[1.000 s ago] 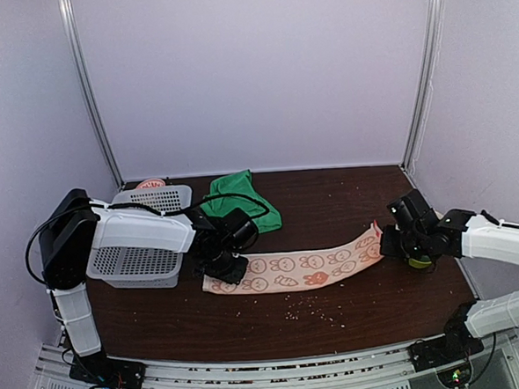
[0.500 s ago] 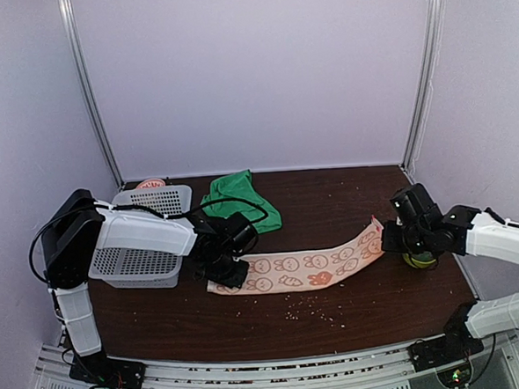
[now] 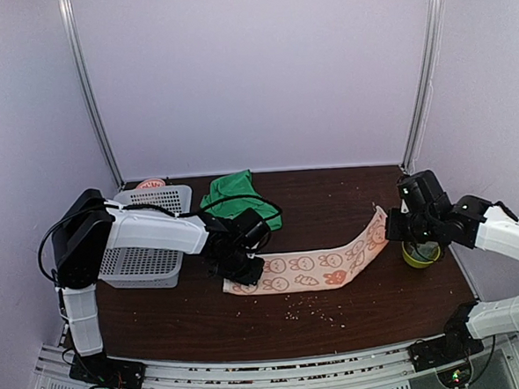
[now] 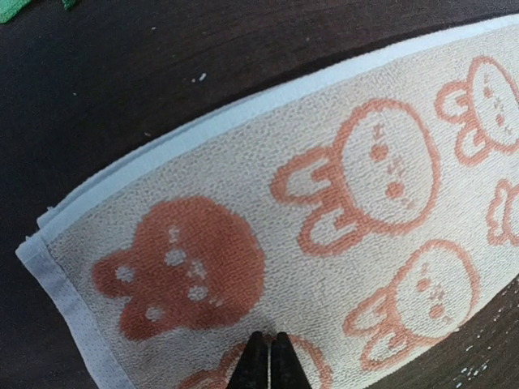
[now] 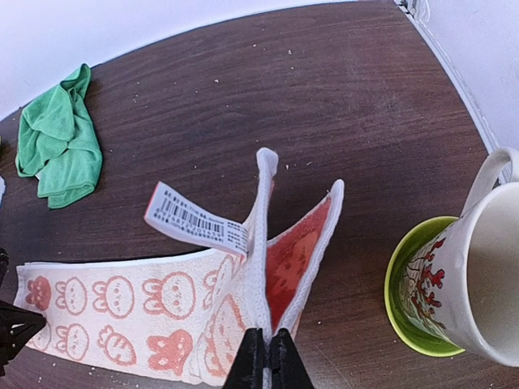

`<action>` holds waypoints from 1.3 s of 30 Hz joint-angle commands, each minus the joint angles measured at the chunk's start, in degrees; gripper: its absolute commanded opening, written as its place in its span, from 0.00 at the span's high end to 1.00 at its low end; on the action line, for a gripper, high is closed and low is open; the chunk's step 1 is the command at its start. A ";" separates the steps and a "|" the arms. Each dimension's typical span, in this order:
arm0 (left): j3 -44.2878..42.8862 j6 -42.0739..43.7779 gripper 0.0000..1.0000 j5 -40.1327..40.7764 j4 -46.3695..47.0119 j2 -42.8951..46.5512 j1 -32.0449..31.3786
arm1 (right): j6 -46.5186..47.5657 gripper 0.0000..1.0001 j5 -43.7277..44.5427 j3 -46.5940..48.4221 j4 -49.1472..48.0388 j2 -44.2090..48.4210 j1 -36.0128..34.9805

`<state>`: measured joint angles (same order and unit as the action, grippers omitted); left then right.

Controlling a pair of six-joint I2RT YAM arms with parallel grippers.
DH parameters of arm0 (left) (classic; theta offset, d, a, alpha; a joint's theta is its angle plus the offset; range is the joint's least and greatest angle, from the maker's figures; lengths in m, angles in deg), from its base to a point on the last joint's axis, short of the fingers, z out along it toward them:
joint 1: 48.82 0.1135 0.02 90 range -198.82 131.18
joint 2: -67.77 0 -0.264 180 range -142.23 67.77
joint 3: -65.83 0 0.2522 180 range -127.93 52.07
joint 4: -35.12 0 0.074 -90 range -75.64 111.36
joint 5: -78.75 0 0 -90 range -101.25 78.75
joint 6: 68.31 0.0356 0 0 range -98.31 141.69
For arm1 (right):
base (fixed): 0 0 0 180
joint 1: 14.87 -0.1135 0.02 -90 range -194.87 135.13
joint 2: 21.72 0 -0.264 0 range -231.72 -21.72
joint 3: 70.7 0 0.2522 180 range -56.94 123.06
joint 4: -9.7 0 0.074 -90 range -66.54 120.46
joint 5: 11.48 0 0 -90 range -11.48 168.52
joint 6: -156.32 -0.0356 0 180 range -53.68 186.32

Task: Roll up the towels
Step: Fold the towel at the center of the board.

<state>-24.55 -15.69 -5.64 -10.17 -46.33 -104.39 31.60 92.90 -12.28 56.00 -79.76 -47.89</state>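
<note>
The pinkish-beige towel (image 3: 308,269) with orange bunnies lies as a long strip across the table's middle. My left gripper (image 3: 244,268) is shut, its tips (image 4: 268,361) pressing on the towel's (image 4: 324,203) left end; no cloth shows between them. My right gripper (image 3: 392,230) is shut on the towel's right end (image 5: 280,275) and holds it raised, its two layers spread apart, a barcode tag (image 5: 199,219) sticking out. The bright green towel (image 3: 238,200) lies crumpled at the back, also in the right wrist view (image 5: 57,146).
A grey perforated basket (image 3: 144,254) stands at the left behind my left arm. A white mug in a yellow-green dish (image 5: 478,275) stands just right of my right gripper, also in the top view (image 3: 422,253). Crumbs dot the front of the table.
Both grippers moved right and the printed towel went with them. My right gripper also rose, lifting the towel's right end off the table.
</note>
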 commanded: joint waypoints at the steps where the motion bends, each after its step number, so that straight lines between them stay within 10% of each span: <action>1: -1.52 -0.24 0.95 -1.00 0.42 -0.43 -0.15 | 1.53 1.00 -1.28 2.45 0.22 1.33 0.06; 39: 8.24 -0.74 0.95 8.68 -2.85 11.58 0.78 | 5.17 1.00 -0.68 16.32 -6.60 -13.05 -16.20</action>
<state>-18.39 -15.74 0.54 -13.21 -36.21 -103.93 36.17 90.78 1.91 51.36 -91.70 -63.04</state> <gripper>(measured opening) 0.053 0.041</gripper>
